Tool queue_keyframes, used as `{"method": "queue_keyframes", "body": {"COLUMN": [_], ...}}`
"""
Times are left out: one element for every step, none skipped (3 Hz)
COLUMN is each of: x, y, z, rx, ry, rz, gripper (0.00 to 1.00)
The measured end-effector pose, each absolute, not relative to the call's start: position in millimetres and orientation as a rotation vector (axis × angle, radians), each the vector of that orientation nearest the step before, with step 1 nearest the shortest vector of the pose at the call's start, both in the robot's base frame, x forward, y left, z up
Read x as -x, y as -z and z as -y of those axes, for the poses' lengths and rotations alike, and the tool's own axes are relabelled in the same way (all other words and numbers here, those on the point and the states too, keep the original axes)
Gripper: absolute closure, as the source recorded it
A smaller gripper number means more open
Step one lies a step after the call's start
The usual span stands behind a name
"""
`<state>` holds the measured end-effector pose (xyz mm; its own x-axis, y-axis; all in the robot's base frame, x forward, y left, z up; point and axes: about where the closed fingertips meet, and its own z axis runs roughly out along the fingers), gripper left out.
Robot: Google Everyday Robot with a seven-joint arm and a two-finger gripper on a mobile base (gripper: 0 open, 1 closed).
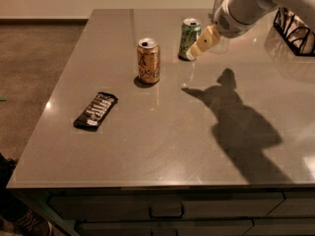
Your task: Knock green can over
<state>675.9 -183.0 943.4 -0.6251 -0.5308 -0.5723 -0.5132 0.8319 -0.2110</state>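
The green can (188, 37) stands upright toward the back of the grey table (162, 132); it is slim, pale green with dark markings and a silver top. My gripper (196, 49) comes in from the upper right on a white arm, its cream-coloured tip above the table just in front and to the right of the can. The orange-gold can (148, 61) stands upright to the left and nearer the front.
A dark snack bar (96, 111) in a wrapper lies on the table's left part. A black wire basket (295, 31) stands at the back right edge. A clear glass (221, 14) stands behind the arm. The arm's shadow falls on the right half.
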Motion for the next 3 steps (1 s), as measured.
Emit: {"method": "queue_keyframes", "body": {"x": [-711, -740, -767], "y": [-930, -921, -916], "z": [180, 169, 156], "rx": [0.611, 0.535, 0.502], "ry": [-0.042, -0.102, -0.139], "rz": [-2.375, -2.353, -2.334], "gripper": [0.00, 0.00, 0.00]}}
